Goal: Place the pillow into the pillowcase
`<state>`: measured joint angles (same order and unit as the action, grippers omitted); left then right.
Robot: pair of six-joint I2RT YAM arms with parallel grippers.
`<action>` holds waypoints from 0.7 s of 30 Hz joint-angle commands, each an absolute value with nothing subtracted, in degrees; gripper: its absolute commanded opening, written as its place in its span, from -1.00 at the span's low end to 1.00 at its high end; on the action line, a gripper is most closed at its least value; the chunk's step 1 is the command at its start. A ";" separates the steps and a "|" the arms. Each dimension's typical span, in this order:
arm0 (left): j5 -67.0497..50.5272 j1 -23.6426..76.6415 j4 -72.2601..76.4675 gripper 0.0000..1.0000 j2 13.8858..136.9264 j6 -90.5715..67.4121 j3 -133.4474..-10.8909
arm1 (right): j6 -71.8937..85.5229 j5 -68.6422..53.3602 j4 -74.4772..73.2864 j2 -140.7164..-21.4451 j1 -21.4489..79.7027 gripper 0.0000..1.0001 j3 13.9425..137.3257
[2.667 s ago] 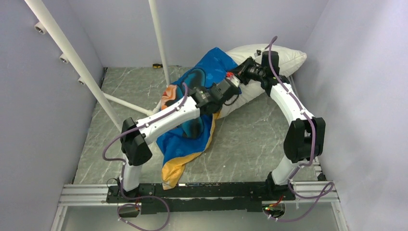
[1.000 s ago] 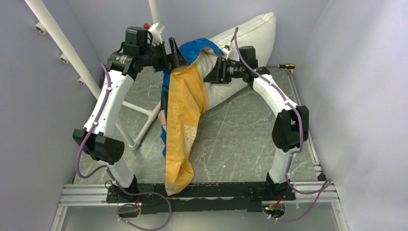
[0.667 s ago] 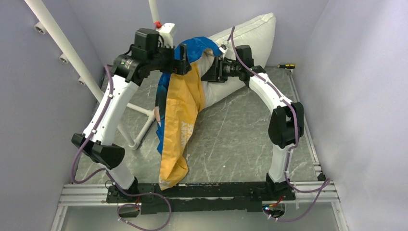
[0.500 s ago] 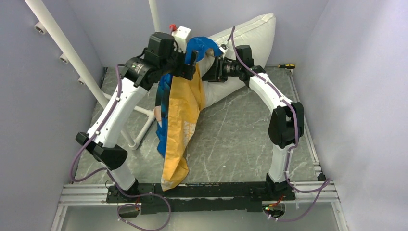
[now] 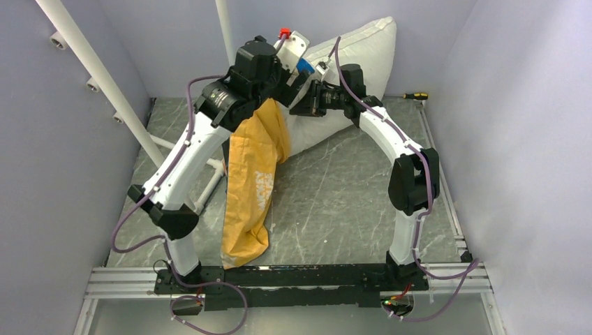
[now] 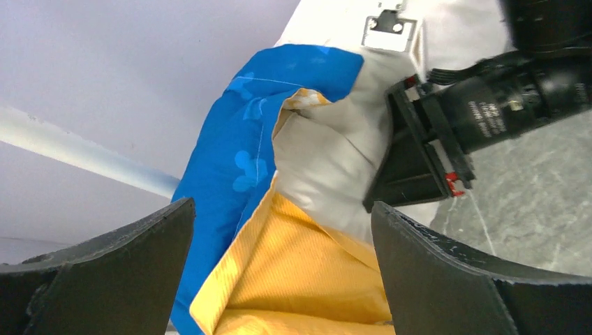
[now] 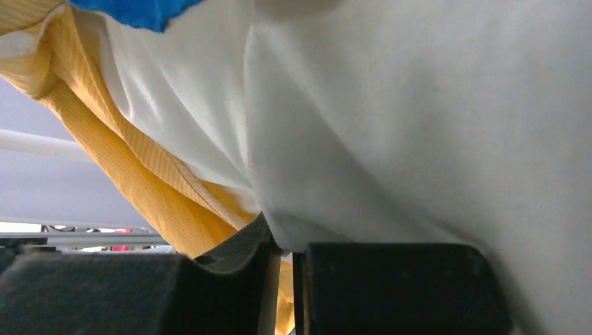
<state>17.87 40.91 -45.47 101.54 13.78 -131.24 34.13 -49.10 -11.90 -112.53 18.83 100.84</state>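
I see just 1 pillow (image 5: 363, 42) corner inside the pillowcase (image 5: 255, 174); right claw (image 7: 286, 255) pinches pillow, left claw (image 6: 280, 209) gapes; most remains.

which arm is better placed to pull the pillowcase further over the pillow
Left, likely. The left gripper is open and faces the pillowcase edge, free to grab it. The right gripper is shut on the pillow, holding it up.

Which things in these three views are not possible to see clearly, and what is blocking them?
- Top view: the left arm covers the mouth of the pillowcase, so how deep the pillow sits is hidden.
- Top view: the lettering is too small to read.
- Right wrist view: cloth fills the frame; whether the right gripper, shut on the pillow, pinches the pillowcase too is unclear.
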 commanded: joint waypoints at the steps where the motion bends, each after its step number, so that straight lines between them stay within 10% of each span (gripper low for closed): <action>1: 22.00 38.98 -51.14 0.99 106.54 15.84 -137.56 | 35.03 -49.22 -5.38 -112.44 18.83 -0.77 101.68; 8: 13.42 32.00 -54.81 0.83 107.37 10.91 -138.07 | 34.54 -49.29 -6.48 -112.76 18.81 -0.77 101.96; 12: 11.51 30.54 -52.88 0.30 107.40 10.86 -135.82 | 34.86 -49.39 -6.12 -112.79 18.81 -0.77 101.66; 16: 8.12 30.32 -49.73 -0.99 108.06 9.79 -136.11 | 35.15 -49.46 -5.53 -112.54 18.87 -0.76 100.97; 21: 0.79 30.30 -45.03 -1.00 110.01 6.43 -140.39 | 35.06 -49.82 -4.66 -112.08 18.81 -0.76 100.05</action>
